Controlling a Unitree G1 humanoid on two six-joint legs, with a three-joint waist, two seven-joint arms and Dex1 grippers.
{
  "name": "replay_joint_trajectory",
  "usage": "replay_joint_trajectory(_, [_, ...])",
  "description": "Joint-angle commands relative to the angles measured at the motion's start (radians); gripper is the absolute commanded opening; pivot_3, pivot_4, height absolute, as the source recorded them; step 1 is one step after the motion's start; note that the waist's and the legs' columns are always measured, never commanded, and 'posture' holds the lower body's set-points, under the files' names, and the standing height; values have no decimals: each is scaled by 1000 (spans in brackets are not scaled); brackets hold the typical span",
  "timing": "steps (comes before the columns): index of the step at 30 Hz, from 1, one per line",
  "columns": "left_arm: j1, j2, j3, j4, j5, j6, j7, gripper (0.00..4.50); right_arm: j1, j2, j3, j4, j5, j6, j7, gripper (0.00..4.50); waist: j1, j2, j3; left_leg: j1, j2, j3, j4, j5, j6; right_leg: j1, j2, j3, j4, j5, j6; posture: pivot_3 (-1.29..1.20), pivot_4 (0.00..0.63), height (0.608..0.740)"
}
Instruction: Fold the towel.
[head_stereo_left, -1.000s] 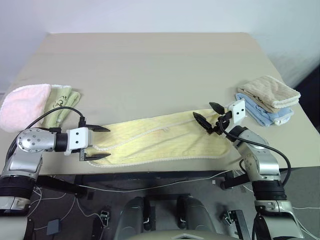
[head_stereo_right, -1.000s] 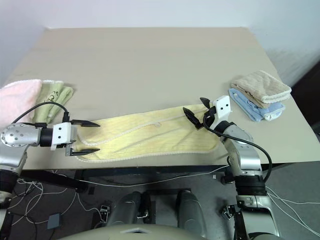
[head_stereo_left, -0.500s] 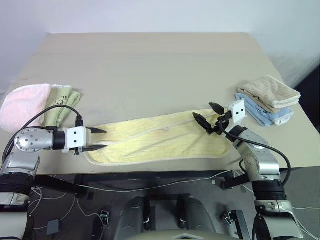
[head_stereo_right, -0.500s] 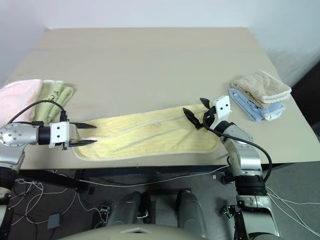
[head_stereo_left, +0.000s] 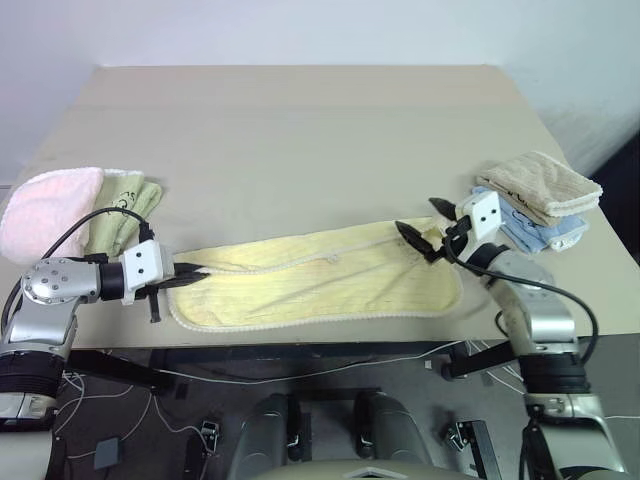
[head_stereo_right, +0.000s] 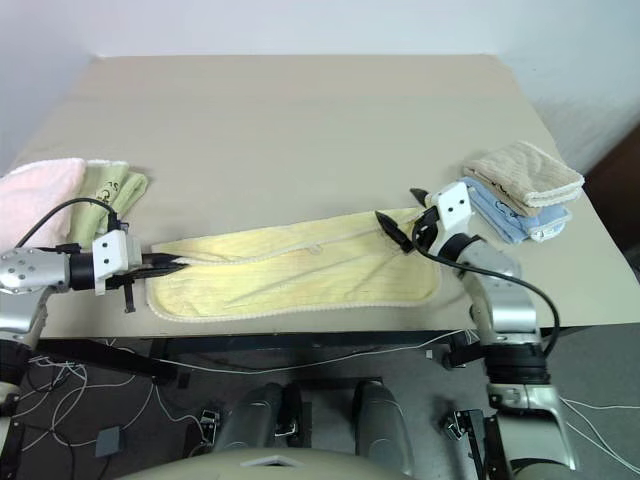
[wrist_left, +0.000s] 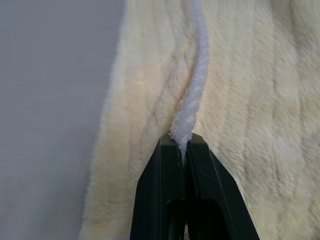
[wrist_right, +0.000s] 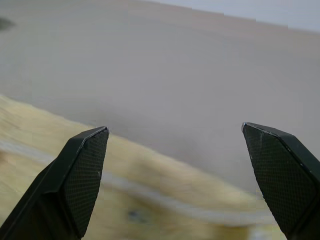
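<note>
Towel (head_stereo_left: 315, 282) lies lengthwise on table (head_stereo_left: 300, 130); left gripper (wrist_left: 186, 141) pinches its hem, right gripper (head_stereo_left: 428, 226) spread wide above far end

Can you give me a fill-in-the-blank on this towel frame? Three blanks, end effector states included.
1. The left end effector is ____ on the white hem of the yellow towel.
2. The right end effector hangs over the towel's other end with its fingers ____.
3. The tan towel is stacked on a ____ towel.

Missing words: shut; open; blue
</note>
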Motion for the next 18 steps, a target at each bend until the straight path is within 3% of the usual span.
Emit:
replay_joint_trajectory(1, [8,-5,53,-52,-41,42,31,42,-25,-95,4,3,-78,-74,35,4500,0,0,0,0,0,0,0,0,0,0,0,0,0,0,0,0,150,740])
replay_joint_trajectory(8, [13,-32,77,-86,-59,79,69,42,-81,-232,120,172,-280,-264,89,4500,-4,0,0,0,1,0,0,0,0,0,1,0,0,0,0,0,150,740])
replay_joint_trajectory(18, [33,-48,88,-100,-49,80,97,42,-172,-250,221,390,-471,-494,6,4500,-4,0,0,0,1,1,1,0,0,0,1,0,0,0,0,0,150,740])
